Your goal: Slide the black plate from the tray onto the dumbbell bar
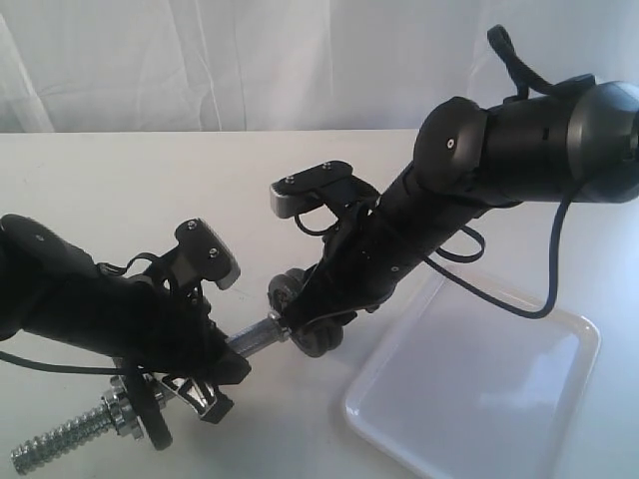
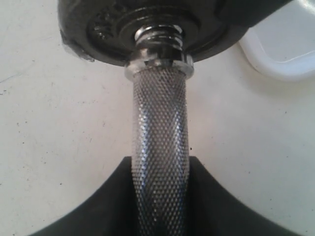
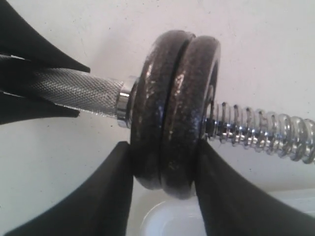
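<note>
The dumbbell bar point(image 1: 255, 334) is held level above the table. My left gripper point(image 2: 160, 164) is shut on its knurled middle point(image 2: 160, 123). Two black discs sit side by side on the bar past the collar. The black plate point(image 3: 189, 98) is the outer one, toward the threaded end point(image 3: 261, 130), pressed against the inner disc point(image 3: 152, 98). My right gripper point(image 3: 165, 147) has its fingers against the outer faces of this pair, shut on them. In the exterior view it point(image 1: 305, 314) covers most of the plate point(image 1: 324, 342). The white tray point(image 1: 479, 399) lies empty below.
Another black disc point(image 1: 150, 414) sits near the bar's other threaded end point(image 1: 60, 439), at the front left. The right arm point(image 1: 519, 140) reaches in from the upper right, its cable hanging over the tray's rim point(image 1: 559, 319). White cloth hangs behind the table.
</note>
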Available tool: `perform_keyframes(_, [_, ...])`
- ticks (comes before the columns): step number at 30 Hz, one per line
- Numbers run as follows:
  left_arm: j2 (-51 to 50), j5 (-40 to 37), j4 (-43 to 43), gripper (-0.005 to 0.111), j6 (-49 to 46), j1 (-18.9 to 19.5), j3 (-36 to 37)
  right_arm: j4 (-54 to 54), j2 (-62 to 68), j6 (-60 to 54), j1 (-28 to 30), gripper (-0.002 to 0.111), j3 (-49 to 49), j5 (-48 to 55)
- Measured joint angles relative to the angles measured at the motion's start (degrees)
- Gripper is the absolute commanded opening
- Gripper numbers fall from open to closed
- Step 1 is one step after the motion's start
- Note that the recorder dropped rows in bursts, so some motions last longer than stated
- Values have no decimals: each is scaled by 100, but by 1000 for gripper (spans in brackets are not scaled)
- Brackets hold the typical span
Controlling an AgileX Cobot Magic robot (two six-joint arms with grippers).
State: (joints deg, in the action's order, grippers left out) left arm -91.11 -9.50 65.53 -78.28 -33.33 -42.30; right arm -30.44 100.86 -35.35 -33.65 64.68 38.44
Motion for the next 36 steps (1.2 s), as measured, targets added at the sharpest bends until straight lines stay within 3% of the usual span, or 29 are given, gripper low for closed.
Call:
perform_keyframes(13, [0, -11, 59, 0, -90, 0, 0, -456, 0, -66, -11, 6, 0, 154])
perform_keyframes(16, [0, -11, 68, 0, -103, 0, 0, -454, 0, -69, -11, 19, 0, 154])
perform_keyframes(21, [0, -11, 81, 0, -124, 0, 0, -472, 0, -45, -11, 54, 0, 166])
perform_keyframes(24, [0, -11, 106, 0, -187, 0, 0, -542, 0, -23, -23, 68, 0, 305])
perform_keyframes(36, [0, -11, 194, 0, -235, 0, 0, -436, 0, 203, -35, 91, 0, 385])
